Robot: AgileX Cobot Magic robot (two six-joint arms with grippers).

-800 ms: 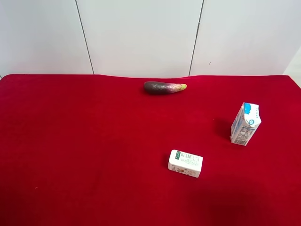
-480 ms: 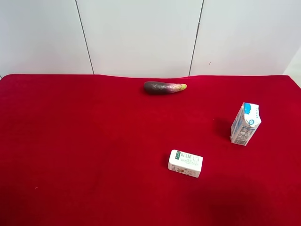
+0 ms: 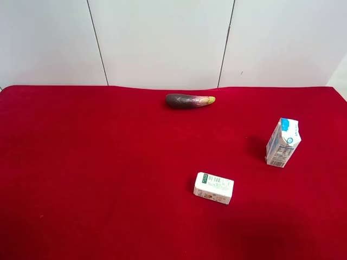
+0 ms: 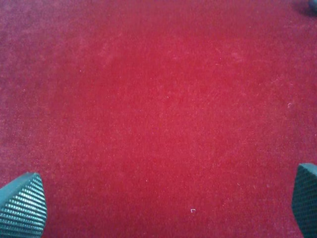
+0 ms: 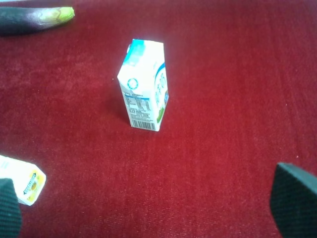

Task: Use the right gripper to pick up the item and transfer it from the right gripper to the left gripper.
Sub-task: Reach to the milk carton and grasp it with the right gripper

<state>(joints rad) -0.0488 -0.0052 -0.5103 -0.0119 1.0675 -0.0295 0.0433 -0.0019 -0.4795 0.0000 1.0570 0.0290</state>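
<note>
- The right gripper (image 5: 148,208) is spread wide and holds nothing; only its fingertips (image 5: 294,198) show, cut off by the frame.
- The left gripper (image 4: 163,203) is equally wide, empty above the bare red cloth (image 4: 158,99).
- The item (image 3: 283,142) stands upright at mid-right of the exterior high view, untouched.
- The small box (image 3: 214,188) lies at lower centre and the eggplant (image 3: 190,100) at upper centre, both well apart from it.

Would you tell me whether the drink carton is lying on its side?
No, the drink carton stands upright on the red cloth, gable top up.
</note>
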